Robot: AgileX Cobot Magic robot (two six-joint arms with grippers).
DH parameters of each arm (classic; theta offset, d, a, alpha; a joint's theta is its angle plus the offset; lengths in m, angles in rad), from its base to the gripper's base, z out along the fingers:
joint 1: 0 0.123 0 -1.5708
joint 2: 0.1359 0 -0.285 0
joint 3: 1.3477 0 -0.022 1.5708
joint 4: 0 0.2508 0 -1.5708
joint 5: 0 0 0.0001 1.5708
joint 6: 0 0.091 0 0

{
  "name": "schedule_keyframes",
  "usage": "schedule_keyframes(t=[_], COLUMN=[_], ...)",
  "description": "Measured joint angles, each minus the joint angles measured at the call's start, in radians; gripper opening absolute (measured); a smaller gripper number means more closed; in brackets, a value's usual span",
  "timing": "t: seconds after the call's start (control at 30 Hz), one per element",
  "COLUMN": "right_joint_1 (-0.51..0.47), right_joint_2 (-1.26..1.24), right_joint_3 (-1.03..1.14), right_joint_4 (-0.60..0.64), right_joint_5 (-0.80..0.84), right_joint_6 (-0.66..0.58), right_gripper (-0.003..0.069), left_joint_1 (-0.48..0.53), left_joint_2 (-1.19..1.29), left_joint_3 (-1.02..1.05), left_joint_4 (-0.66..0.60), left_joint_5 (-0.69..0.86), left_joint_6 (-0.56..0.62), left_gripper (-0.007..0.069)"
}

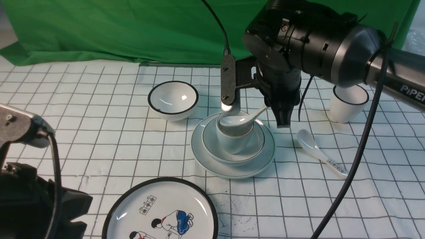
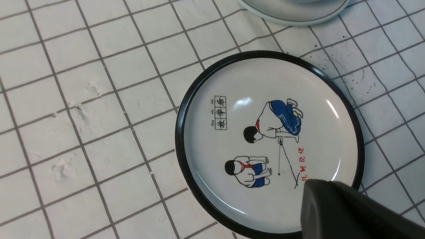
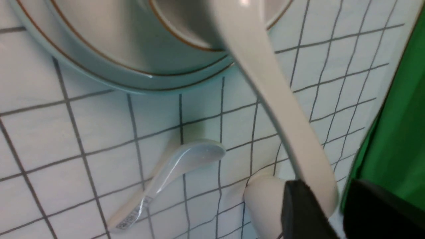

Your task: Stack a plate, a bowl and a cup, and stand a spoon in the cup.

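The plate (image 1: 232, 167) lies mid-table with the bowl (image 1: 257, 146) on it and the cup (image 1: 232, 141) in the bowl. The spoon (image 1: 242, 120) has its scoop in the cup's mouth, and its handle slants up to the right. My right gripper (image 1: 282, 122) points down at the handle's end. In the right wrist view the fingers (image 3: 302, 212) sit close on either side of the spoon (image 3: 265, 83) handle's end, not yet shut on it. The plate's rim (image 3: 99, 71) shows there too. My left gripper (image 2: 328, 199) is shut and empty, low at the front left.
A black-rimmed cartoon plate (image 1: 161, 212) lies at the front, under my left gripper (image 2: 269, 142). A thick-rimmed bowl (image 1: 172, 99) stands behind the stack on the left and a taller cup (image 1: 348, 103) at the right. A printed spoon (image 1: 318, 151) lies right of the stack. Green cloth hangs behind.
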Motion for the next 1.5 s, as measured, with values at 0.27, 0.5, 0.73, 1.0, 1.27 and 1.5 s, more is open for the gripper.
schedule_keyframes(t=[0.27,0.5,0.73,1.0,1.27,1.5], right_joint_1=[0.002,0.051,0.080,0.079,0.078,0.078], right_joint_2=[0.000,-0.060,-0.335,-0.881,-1.465,-1.716], right_joint_3=[-0.025,-0.044,-0.077,0.261,1.075,1.566], right_joint_4=[0.001,-0.093,-0.064,0.132,0.133,0.154], right_joint_5=[0.010,0.068,0.072,-0.052,-0.754,-1.289], right_joint_6=[0.038,0.221,0.637,0.886,1.094,1.051], right_gripper=[0.0237,0.0226,0.0156,0.0033,0.0029,0.0030], left_joint_1=[0.000,0.000,0.000,0.000,0.000,0.000], left_joint_2=[0.000,0.000,0.000,-0.001,-0.001,-0.001], left_joint_3=[0.000,0.000,0.000,0.000,0.000,0.000], left_joint_4=[-0.001,-0.001,0.047,0.059,0.051,0.020], left_joint_5=[0.000,-0.002,-0.016,-0.053,-0.113,-0.125], left_joint_6=[-0.010,-0.016,-0.016,-0.045,-0.045,-0.059], left_gripper=[0.0000,0.0000,0.0000,0.0000,0.0000,0.0000])
